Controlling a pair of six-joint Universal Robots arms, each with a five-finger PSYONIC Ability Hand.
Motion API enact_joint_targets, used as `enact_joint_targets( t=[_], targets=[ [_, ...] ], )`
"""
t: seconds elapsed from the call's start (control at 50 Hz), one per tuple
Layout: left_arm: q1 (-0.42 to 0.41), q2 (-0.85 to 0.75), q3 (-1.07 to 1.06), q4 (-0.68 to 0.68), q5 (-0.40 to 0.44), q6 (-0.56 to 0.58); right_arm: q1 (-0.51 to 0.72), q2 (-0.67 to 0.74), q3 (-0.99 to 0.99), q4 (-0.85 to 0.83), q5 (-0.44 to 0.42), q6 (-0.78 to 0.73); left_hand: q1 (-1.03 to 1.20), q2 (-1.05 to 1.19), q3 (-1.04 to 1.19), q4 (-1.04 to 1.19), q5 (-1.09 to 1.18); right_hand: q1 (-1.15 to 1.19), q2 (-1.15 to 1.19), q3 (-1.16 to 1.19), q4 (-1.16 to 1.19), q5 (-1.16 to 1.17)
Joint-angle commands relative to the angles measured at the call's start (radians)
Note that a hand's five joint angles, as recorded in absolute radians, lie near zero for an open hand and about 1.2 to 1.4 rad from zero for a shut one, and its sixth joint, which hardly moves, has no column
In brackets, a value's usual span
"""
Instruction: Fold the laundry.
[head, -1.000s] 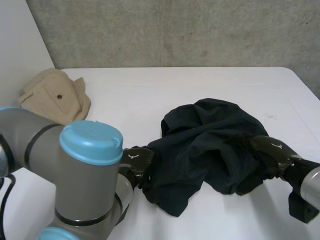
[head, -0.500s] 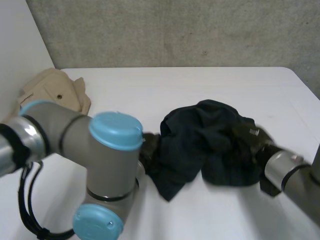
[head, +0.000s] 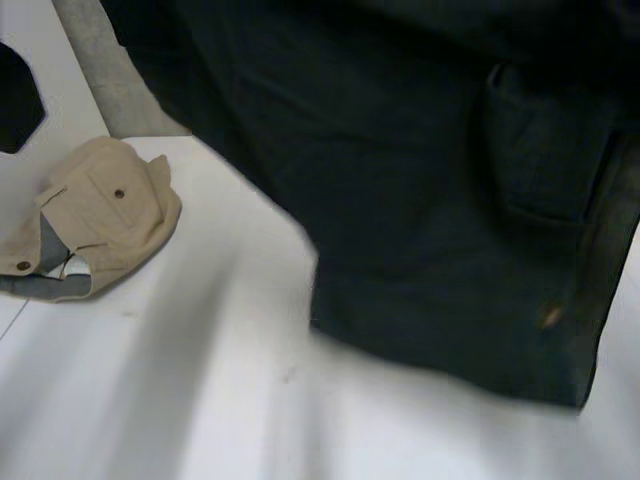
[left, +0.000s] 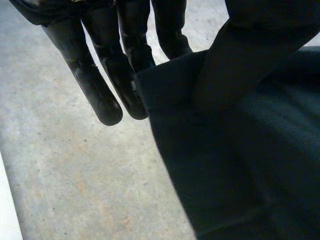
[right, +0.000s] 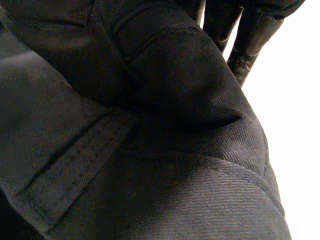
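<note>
A dark garment (head: 430, 200) with a patch pocket (head: 545, 150) hangs spread out close in front of the head camera, its lower hem above the white table (head: 200, 400). In the left wrist view my left hand (left: 100, 75) pinches a folded edge of the dark garment (left: 250, 150) between its straight fingers and thumb. Beside my right hand's fingers (right: 245, 45) in the right wrist view, the dark garment (right: 150, 150) is bunched and gripped at a stitched edge, with most of the hand under cloth.
A beige garment (head: 100, 215) with a buttoned pocket lies crumpled at the table's far left. A grey concrete wall (head: 110, 80) stands behind the table.
Both hands closed on the dark garment's sides as it lay crumpled on the table, then lifted it high. It now hangs spread in front of the head camera, hiding both arms.
</note>
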Motion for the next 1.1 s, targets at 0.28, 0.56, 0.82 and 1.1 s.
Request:
enact_joint_targets(
  t=[0.28,0.56,0.82,1.1],
  targets=[
    [0.174,-0.620,0.197,0.073,0.014,-0.004,0.140,0.595,-0.151,-0.348,0.245,0.158,0.248,0.203,0.208,0.200,0.249,0.414,0.227,0.217,0.218,0.239],
    [0.162,-0.730,0.182,0.225,0.075,-0.001,0.205,0.773,-0.263,-0.348,0.454,-0.109,-0.974,-1.019,-1.014,-1.022,-0.973,-0.807,-0.995,-1.005,-1.004,-0.982],
    [0.104,-0.511,-0.192,0.139,0.085,-0.018,0.096,0.381,0.191,-0.230,0.283,-0.294,-0.914,-0.960,-0.954,-0.963,-0.913,-0.807,-0.995,-1.005,-1.004,-0.982],
    [-0.008,-0.555,-0.298,-0.053,0.224,-0.139,-0.103,0.063,0.651,0.079,0.032,-0.590,-0.444,-0.490,-0.485,-0.493,-0.444,-0.272,-0.459,-0.470,-0.468,-0.447]
  ],
)
